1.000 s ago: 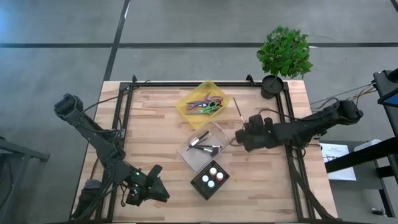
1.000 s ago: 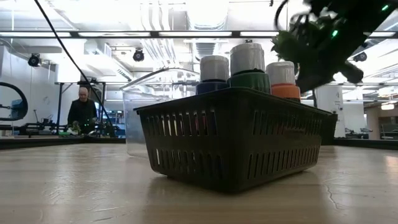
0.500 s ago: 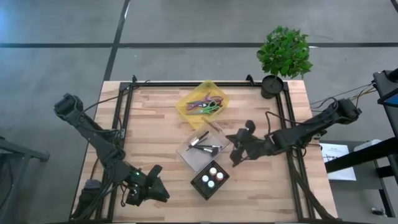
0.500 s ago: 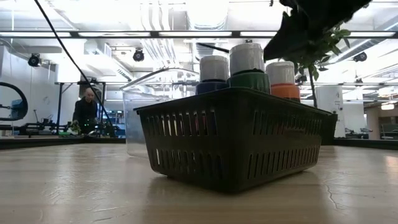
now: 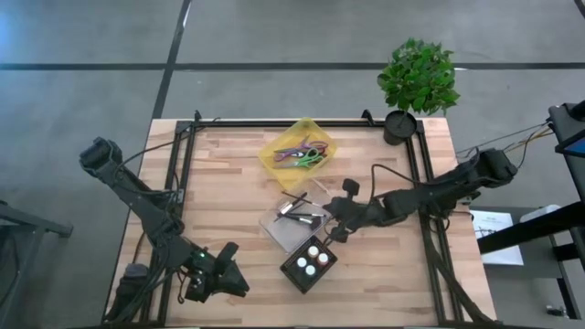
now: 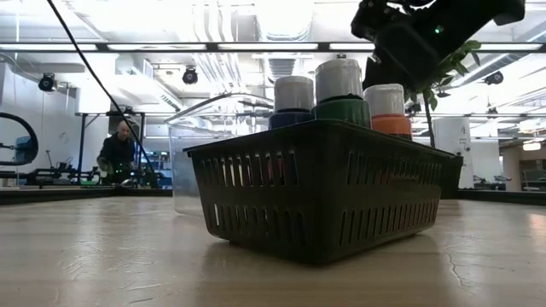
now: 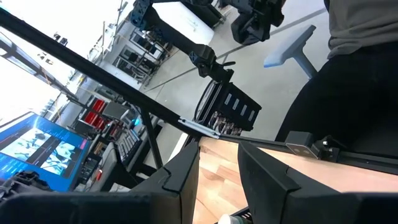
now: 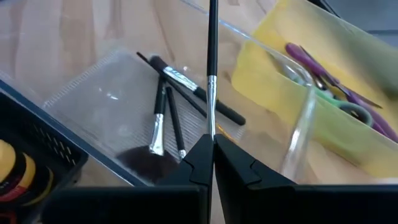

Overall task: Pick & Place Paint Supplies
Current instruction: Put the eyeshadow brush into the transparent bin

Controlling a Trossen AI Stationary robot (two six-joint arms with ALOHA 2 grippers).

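Your right gripper [image 8: 209, 152] hangs over the clear bin [image 8: 93, 93] at mid-table, fingers pinched on a thin dark brush [image 8: 211, 68] — four brushes [image 8: 168, 109] already lie inside. Left gripper [image 5: 224, 274] waits at the table's near-left corner, fingers slightly apart.

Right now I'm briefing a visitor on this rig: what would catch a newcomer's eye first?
The right hand, shut on a thin dark brush, above the clear tray at mid-table where other brushes lie. Next, four white-capped paint bottles standing in the black basket near the front edge. The left hand waits at the front-left corner.
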